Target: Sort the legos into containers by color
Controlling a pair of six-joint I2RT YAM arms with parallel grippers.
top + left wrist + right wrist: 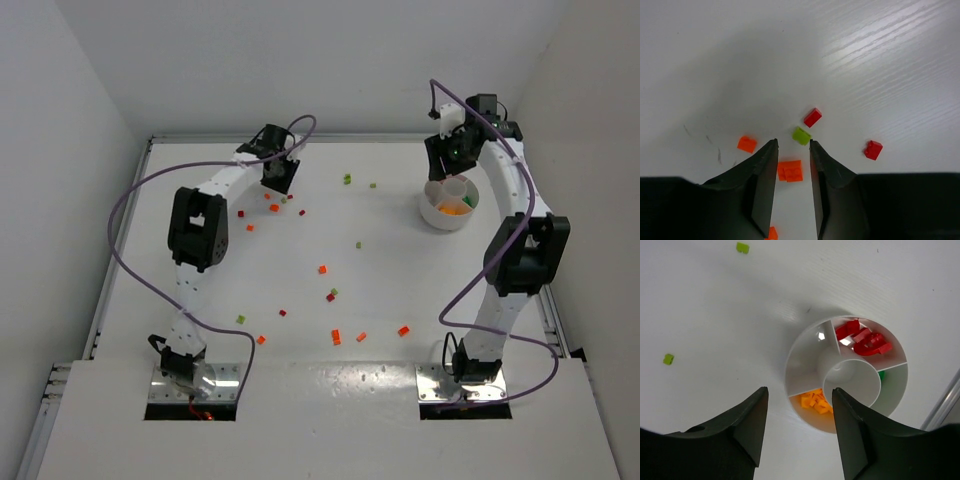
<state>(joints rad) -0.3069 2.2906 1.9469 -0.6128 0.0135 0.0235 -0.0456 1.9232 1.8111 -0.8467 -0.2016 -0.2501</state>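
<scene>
**A:** Far left, the left fingers sit low over the table, with no brick between them. It's a narrow gap, and nothing is pinched in it.

**B:** Just beyond the tips there's a green brick, and a red brick near it.

**A:** Across the middle, well over a dozen loose bricks lie scattered, red, orange and green, all unsorted.

**B:** Now the right side, and the dish. There's a red pile in one section and an orange-yellow pile in another. A bit of green peeks from a third. One section and the centre well are bare.

**A:** The right fingers hover above it, about half open and holding nothing.

**B:** My read is that the sorting is well started but far from done. Plenty is left on the table, mostly toward the left.

**A:** Any brands or labels?

**B:** No writing I can read on the dish, the bricks or the arms.
</scene>
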